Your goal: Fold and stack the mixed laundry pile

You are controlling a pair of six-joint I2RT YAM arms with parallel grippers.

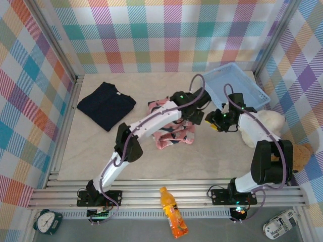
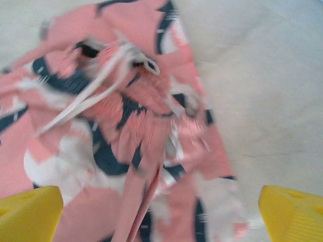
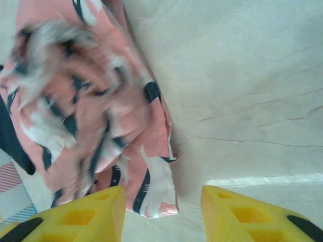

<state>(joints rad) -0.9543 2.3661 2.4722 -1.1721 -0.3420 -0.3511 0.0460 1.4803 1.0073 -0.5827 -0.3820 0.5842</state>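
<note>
**Left gripper (image 2: 161,217) and right gripper (image 3: 161,212) open, holding nothing**

The dark navy garment (image 1: 106,105) lies folded on the left of the table (image 1: 151,161). The pink garment (image 1: 176,135) is bunched up in the middle, under the left gripper. The blue basket (image 1: 237,83) sits on the right.

The garment (image 1: 174,136) at centre is pink with navy-and-white shapes; the garment (image 1: 106,105) far left plain dark navy; the basket (image 1: 237,85) far right light blue; the walls (image 1: 166,35) pastel plaid.
</note>
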